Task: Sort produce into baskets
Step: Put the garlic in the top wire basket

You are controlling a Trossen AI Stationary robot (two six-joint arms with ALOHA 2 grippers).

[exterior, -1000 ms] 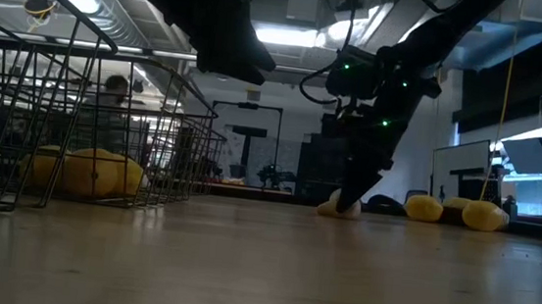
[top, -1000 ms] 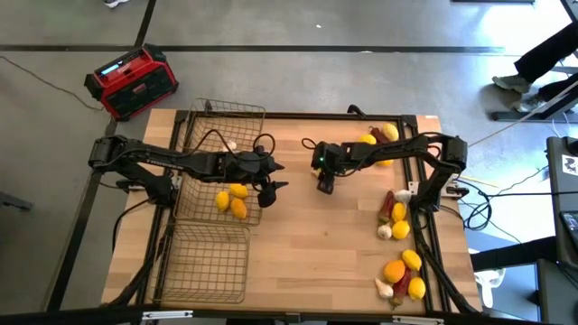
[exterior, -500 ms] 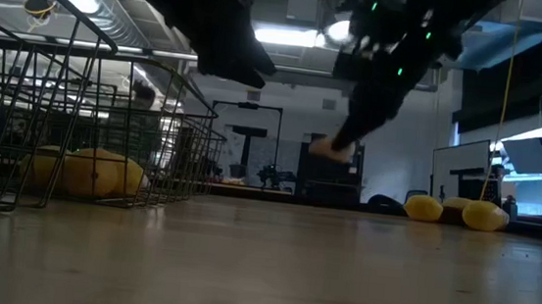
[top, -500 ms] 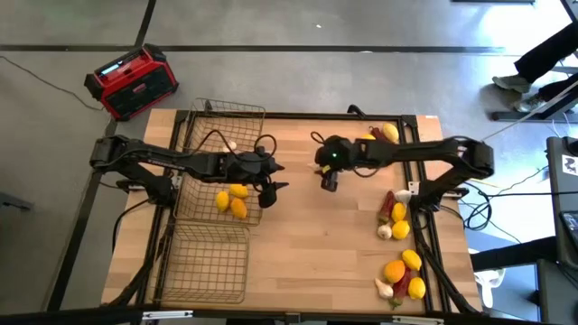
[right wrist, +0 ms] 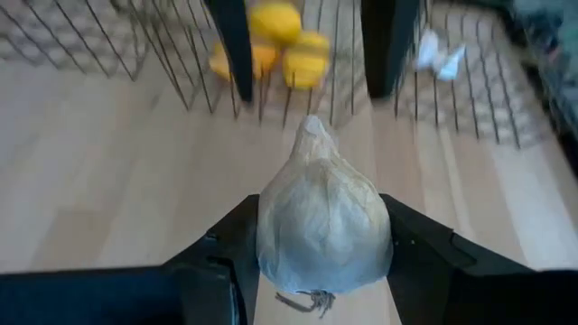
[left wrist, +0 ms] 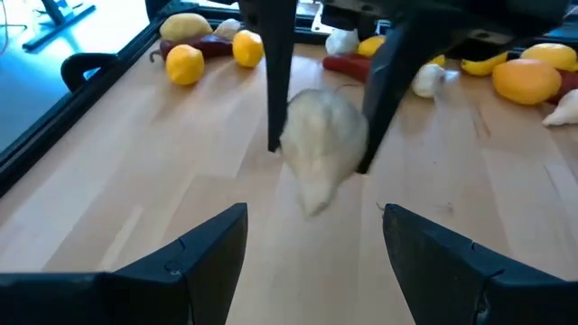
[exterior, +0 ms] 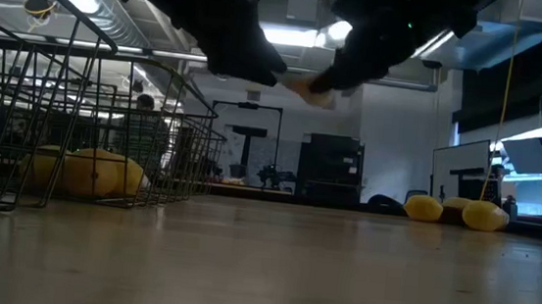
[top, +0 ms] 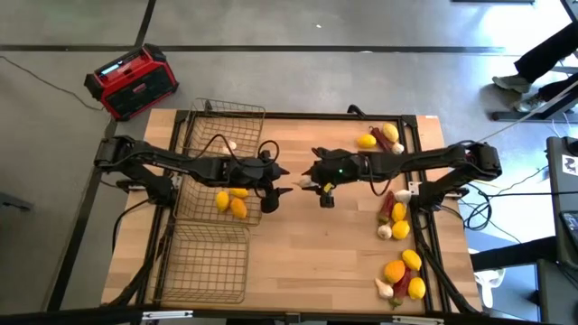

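The right claw (top: 305,183) grips a garlic bulb (right wrist: 323,217) above mid-counter, offering it to the left claw (top: 287,180), which gapes wide; next, a handover.

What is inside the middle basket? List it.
The middle basket holds two lemons and an orange-coloured fruit. The left gripper hangs over its edge and may hide more.

Both arms reach toward mid-frame in the high view, grippers facing. The left gripper (top: 282,181) hovers with fingers spread; the right gripper (top: 308,178) appears clamped on a garlic bulb (right wrist: 323,218).
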